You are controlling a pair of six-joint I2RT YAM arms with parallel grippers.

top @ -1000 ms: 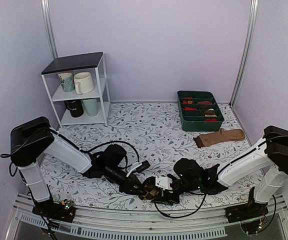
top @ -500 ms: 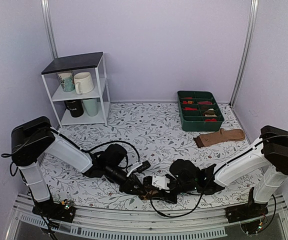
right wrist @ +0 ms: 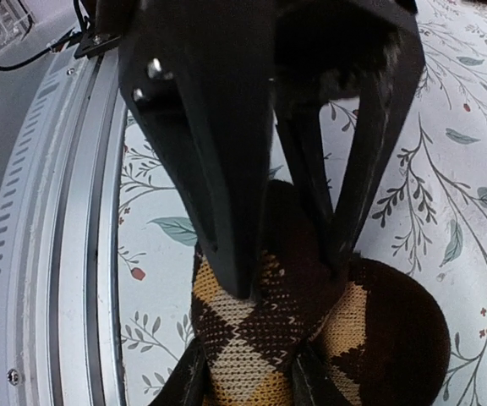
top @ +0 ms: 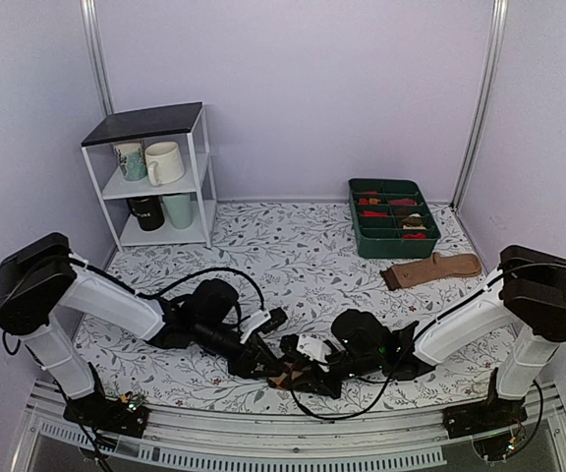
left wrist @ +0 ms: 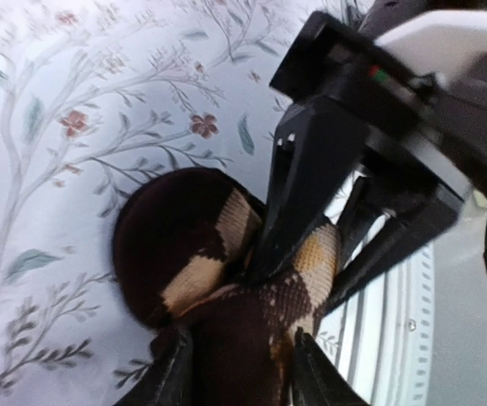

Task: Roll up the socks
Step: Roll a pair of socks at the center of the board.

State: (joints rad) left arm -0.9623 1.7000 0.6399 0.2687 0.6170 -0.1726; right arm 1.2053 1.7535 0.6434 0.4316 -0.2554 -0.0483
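Nearest, along the table's front edge: a ribbed metal rail (right wrist: 49,254). Just beyond it, on the flower-printed tablecloth (left wrist: 74,101), at the near middle of the table: the socks (left wrist: 218,279), dark brown with tan and cream argyle diamonds, bunched into a rounded, partly rolled lump. Rests on the cloth close to the rail, between the two wrists.

Reaching in from the left: the left gripper (left wrist: 239,376), partly open and opening further, letting go of the socks. Still has the narrower end of the bundle between both fingers (left wrist: 172,381), with knit in the gap; lies loose in there.

Reaching in from the right: the right gripper (right wrist: 292,275), drawn in to a small gap, with hold of the socks. Presses its fingertips (right wrist: 235,262) down into the fold beside the rounded end, with a ridge of fabric caught between them. Meets the left gripper almost tip to tip over the bundle.

Farther back on the right: a plain tan sock (top: 430,267) with a dark cuff, flat on the cloth, well apart from both arms. Behind that, near the back wall: a green compartment tray (top: 396,252) with small red bundles (top: 416,236) in several sections.

Far left, against the wall: a white-framed rack (top: 145,123) with a dark top, and mugs (top: 163,162) on its two shelves.
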